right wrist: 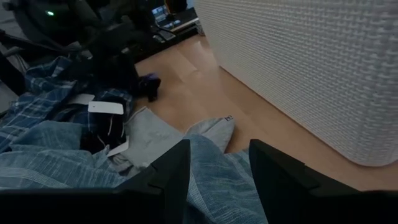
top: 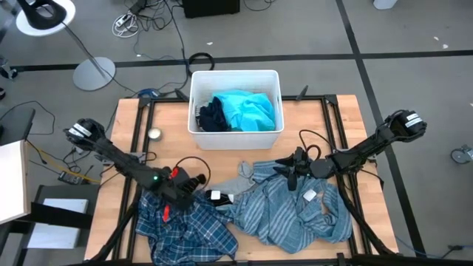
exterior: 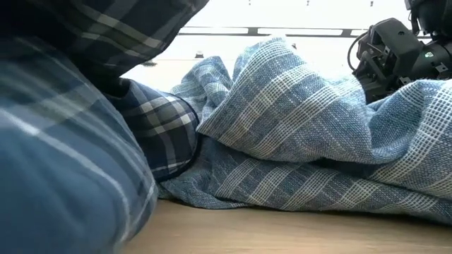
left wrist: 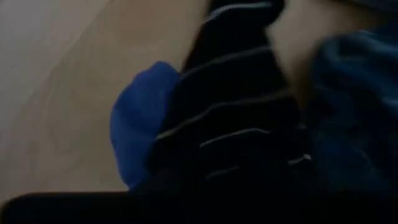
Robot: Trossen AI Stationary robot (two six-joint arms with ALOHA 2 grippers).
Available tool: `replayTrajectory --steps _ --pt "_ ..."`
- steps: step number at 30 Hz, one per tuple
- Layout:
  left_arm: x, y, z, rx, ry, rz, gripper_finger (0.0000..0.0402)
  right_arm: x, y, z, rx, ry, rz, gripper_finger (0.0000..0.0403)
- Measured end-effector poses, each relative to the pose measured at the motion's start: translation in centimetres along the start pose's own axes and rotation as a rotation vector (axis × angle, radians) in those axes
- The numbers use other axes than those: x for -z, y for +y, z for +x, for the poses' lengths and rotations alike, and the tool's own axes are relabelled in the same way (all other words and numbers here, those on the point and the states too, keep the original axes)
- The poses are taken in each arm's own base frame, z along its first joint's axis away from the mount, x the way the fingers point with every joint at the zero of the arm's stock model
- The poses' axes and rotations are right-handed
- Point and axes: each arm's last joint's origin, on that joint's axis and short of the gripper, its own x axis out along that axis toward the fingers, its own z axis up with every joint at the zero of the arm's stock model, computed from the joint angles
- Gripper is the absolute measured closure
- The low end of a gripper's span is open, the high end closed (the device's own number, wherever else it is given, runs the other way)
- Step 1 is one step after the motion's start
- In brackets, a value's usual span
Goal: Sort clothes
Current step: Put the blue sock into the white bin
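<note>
Sorting now turns on a small black piece with white stripes [left wrist: 236,124], which fills the left wrist view against bare wood, a blue scrap just beside it. From above it seems to lie at the inner edge of the blue-white plaid shirt [top: 188,229], which is heaped at the near left of the table [top: 166,159]. The left gripper [top: 198,182] is at this spot; whether its jaws are apart or already on the cloth, I cannot tell. A good grasp here means coming straight down onto the black piece alone, pinching a raised fold and keeping clear of the plaid fabric, so only one garment rises.

Beside it, the grey-blue striped shirt [top: 295,214] sprawls across the near middle, touching the plaid shirt. The right gripper [right wrist: 217,163] hangs over the striped shirt's far edge with fingers [right wrist: 171,174] spread and nothing between them; it is best kept still so it does not drag the cloth.

Farther back, the white bin [top: 235,76] already holds the turquoise tee [top: 247,109] and a dark item, so the lift should probably carry the piece high over the bin's near wall.
</note>
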Motion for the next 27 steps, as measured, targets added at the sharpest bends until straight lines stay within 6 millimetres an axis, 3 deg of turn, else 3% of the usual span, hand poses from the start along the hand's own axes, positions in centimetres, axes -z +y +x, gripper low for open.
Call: replayTrajectory --steps 3,7,12,19,27 --pt "0.0 0.2 0.2 0.002 -0.01 -0.025 0.0371 0.0 0.0 0.0 -0.001 -0.001 0.001 0.0237" --pt "-0.6 0.0 -1.2 -0.045 0.012 0.016 0.0395 0.0 0.0 0.0 -0.001 -0.001 0.001 0.0237" --pt "-2.9 -1.8 -6.0 -0.067 -0.038 0.088 0.0399 0.0 0.0 0.0 -0.001 -0.001 -0.008 0.0237" --pt "-6.9 -4.2 -13.9 -0.055 -0.246 0.166 0.04 0.0 0.0 0.0 0.0 -0.001 -0.017 0.0237" --pt "-13.1 -4.1 -20.6 -0.037 -0.501 0.212 0.0401 -0.2 -0.1 0.1 0.004 -0.016 -0.005 0.0237"
